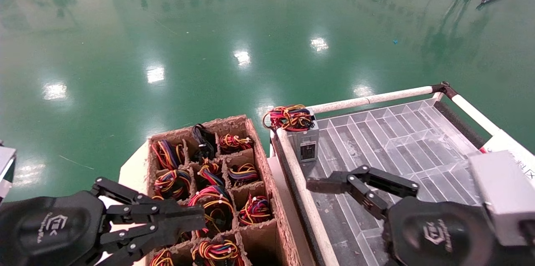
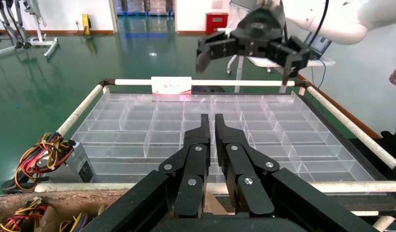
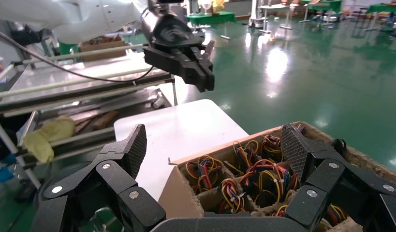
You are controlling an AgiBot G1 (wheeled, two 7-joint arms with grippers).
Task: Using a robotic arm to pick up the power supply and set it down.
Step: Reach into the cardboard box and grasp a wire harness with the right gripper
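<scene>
The small silver-grey metal power supply [image 1: 306, 142] with coloured wires stands in the middle of the frame, on the clear tray's [image 1: 401, 140] corner; its label is unreadable. Lower right, the right gripper [image 1: 334, 184] has jaws wide open. Lower left, the left gripper [image 1: 190, 220] has jaws closed, empty.

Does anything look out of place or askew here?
One silver-grey power supply stands alone in the clear compartment tray's corner, its wire bundle hanging over the rail. Cardboard box edges look frayed.
</scene>
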